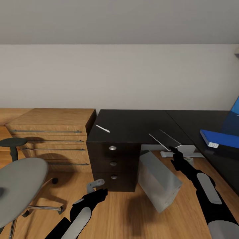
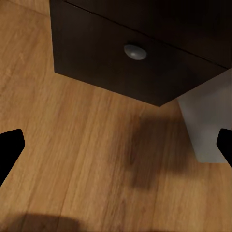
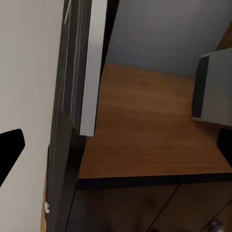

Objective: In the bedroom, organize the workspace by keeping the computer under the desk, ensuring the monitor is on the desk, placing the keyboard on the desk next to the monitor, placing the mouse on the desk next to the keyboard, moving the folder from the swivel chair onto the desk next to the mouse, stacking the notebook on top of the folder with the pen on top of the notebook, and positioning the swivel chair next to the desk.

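A long black L-shaped desk [image 1: 132,124] with three knobbed drawers stands against the wall. A light-grey computer tower [image 1: 159,181] sits tilted on the wooden floor beneath it, beside the drawers. A flat keyboard [image 1: 165,139] juts past the desk's front edge. A bright blue folder [image 1: 219,137] lies on the desk's right wing. The grey swivel chair [image 1: 20,189] stands at left.

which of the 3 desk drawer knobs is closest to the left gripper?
The bottom knob on the desk. It sits lowest of the three, just above the floor, nearest the left gripper; the middle knob and top knob are higher and farther.
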